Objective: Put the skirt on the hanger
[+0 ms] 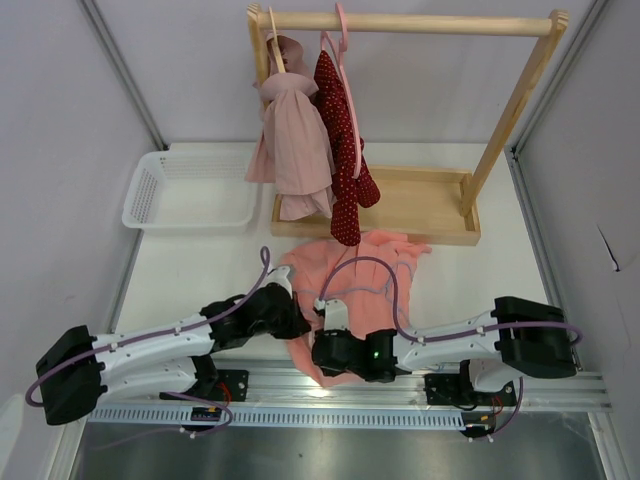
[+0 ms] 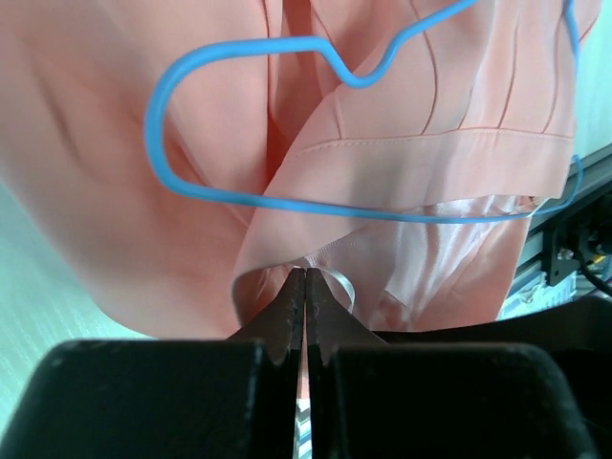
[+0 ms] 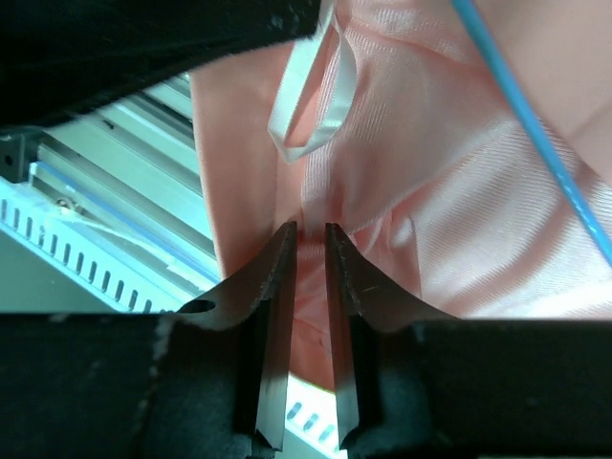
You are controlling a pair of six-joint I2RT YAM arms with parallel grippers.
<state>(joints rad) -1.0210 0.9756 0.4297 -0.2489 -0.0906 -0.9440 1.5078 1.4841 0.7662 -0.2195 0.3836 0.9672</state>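
Observation:
The salmon-pink skirt (image 1: 375, 275) lies crumpled on the table in front of the rack. The light-blue wire hanger (image 2: 239, 57) lies on top of it in the left wrist view. A stretch of its wire also crosses the right wrist view (image 3: 535, 134). I cannot make it out in the top view. My left gripper (image 1: 298, 322) is shut at the skirt's near edge (image 2: 402, 163), its tips (image 2: 305, 273) pinching fabric beside a pale ribbon loop (image 2: 339, 282). My right gripper (image 1: 322, 340) sits right beside it, its jaws (image 3: 308, 229) nearly closed on a fold of skirt (image 3: 459, 220).
A wooden rack (image 1: 410, 22) at the back carries a dusty-pink garment (image 1: 295, 140), a dark red dotted garment (image 1: 340, 150) and a pink plastic hanger (image 1: 345, 40). Its base tray (image 1: 420, 210) lies just behind the skirt. A white basket (image 1: 190, 190) stands back left. The aluminium rail (image 1: 350, 400) runs along the near edge.

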